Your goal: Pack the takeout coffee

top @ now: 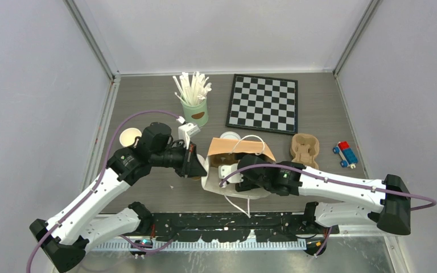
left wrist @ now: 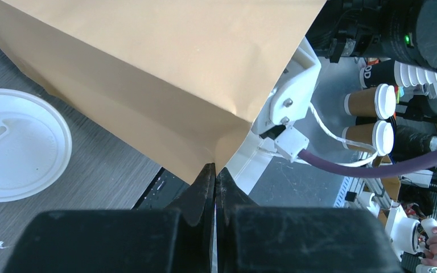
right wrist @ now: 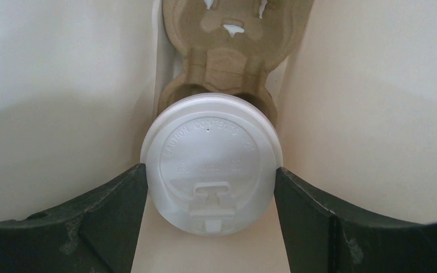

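Half-packed: gripping white-lidded tan paper cup [right wrist: 210, 159] with right fingers [right wrist: 91, 216] inside tan paper bag [left wrist: 148, 68], brown moulded-pulp tray [right wrist: 227, 57] at twelve o'clock. Pinching bag rim with clenched left fingers [left wrist: 202, 190]. Could tip cup if released off-socket.

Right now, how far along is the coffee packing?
Done: a pulp tray lies in the paper bag. In hand: the left gripper pinches the bag's edge while the right gripper holds the lidded cup inside, over the tray. Left: the open cup and the loose white lid sit outside the bag, not yet joined.
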`<action>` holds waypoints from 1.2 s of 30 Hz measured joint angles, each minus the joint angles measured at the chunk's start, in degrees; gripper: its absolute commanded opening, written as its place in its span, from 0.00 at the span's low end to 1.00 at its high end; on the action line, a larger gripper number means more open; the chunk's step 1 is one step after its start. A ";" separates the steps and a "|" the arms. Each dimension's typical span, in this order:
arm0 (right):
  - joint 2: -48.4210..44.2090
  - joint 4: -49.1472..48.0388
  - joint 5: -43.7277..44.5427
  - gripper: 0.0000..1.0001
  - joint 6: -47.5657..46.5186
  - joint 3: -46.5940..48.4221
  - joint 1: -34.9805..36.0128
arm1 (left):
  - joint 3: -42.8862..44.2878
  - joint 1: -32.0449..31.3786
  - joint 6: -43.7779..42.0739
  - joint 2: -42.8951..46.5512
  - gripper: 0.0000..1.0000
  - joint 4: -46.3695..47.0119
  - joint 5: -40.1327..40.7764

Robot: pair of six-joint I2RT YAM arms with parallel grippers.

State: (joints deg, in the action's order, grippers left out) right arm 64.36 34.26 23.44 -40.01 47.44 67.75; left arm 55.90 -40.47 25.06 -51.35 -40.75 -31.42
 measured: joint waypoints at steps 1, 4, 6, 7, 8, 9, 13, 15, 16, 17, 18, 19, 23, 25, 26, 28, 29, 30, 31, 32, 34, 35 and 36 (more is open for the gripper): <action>-0.07 -0.09 -0.04 0.81 -0.02 -0.11 -0.35 | 0.00 0.00 0.00 0.00 0.00 0.00 -0.07; -0.24 0.07 -0.68 0.81 -0.17 -0.13 -1.75 | 0.00 0.00 -0.02 0.00 0.00 0.00 -0.13; -0.24 0.24 -1.03 0.82 -0.17 -0.13 -2.32 | 0.00 0.00 -0.02 0.00 0.00 0.00 -0.13; -0.24 0.26 -1.09 0.82 -0.20 -0.13 -2.36 | 0.00 0.00 -0.02 0.00 0.00 0.00 -0.11; -0.24 0.31 -1.18 0.82 -0.20 -0.13 -2.38 | 0.00 0.00 -0.02 -0.02 0.00 0.00 -0.13; -0.24 0.37 -1.27 0.82 -0.20 -0.13 -2.40 | 0.00 0.00 -0.02 -0.04 0.00 0.00 -0.11; -0.24 0.46 -1.29 0.81 -0.20 -0.13 -2.51 | 0.00 0.00 -0.04 -0.07 0.00 0.00 -0.13; -0.24 0.52 -1.29 0.81 -0.17 -0.13 -2.54 | 0.00 0.00 -0.04 -0.17 0.00 0.02 -0.15; -0.24 0.68 -1.29 0.81 -0.15 -0.13 -2.56 | 0.00 0.00 -0.07 -0.28 0.00 0.00 -0.15; -0.24 0.79 -1.29 0.81 -0.13 -0.13 -2.58 | 0.00 0.00 -0.07 -0.42 0.00 0.00 -0.15; -0.24 0.96 -1.27 0.82 -0.09 -0.13 -2.60 | 0.00 0.00 -0.09 -0.55 0.00 0.00 -0.15; -0.24 1.09 -1.22 0.83 0.02 -0.13 -2.62 | 0.00 0.00 -0.11 -0.61 0.00 -0.02 -0.15; -0.24 1.42 -0.66 0.85 0.50 -0.11 -2.62 | 0.00 0.00 -0.28 -0.74 0.00 -0.02 -0.13; -0.24 1.62 -0.46 0.85 0.79 -0.09 -2.62 | 0.00 0.00 -0.37 -0.92 0.00 -0.02 -0.13; -0.24 1.81 -0.37 0.85 0.98 -0.09 -2.62 | 0.00 0.00 -0.44 -1.01 0.00 0.00 -0.13; -0.24 2.14 -0.24 0.85 1.20 -0.02 -2.62 | 0.00 0.00 -0.48 -1.14 0.00 0.04 -0.15; -0.24 2.36 -0.20 0.85 1.36 0.07 -2.62 | 0.00 0.00 -0.48 -1.18 0.00 0.07 -0.15; -0.24 2.64 -0.20 0.85 1.44 0.17 -2.62 | 0.00 0.00 -0.50 -1.20 0.00 0.07 -0.15; -0.24 2.89 -0.22 0.84 1.57 0.28 -2.62 | 0.00 0.00 -0.50 -1.20 0.00 0.09 -0.15; -0.24 3.13 -0.22 0.85 1.62 0.35 -2.62 | 0.02 0.00 -0.52 -1.20 0.00 0.11 -0.15; -0.22 3.52 -0.26 0.86 1.64 0.55 -2.62 | 0.07 0.00 -0.52 -1.29 0.00 0.11 -0.17; -0.22 3.69 -0.28 0.87 1.77 0.66 -2.62 | 0.11 0.00 -0.55 -1.36 0.00 0.11 -0.17; -0.22 3.76 -0.28 0.87 1.81 0.70 -2.62 | 0.13 0.00 -0.57 -1.40 0.00 0.13 -0.17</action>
State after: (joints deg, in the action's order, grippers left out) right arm 64.14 38.02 23.16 -38.20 48.14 65.12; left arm 56.03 -40.47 24.49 -52.75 -40.62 -31.59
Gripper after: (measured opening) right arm 0.855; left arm 0.008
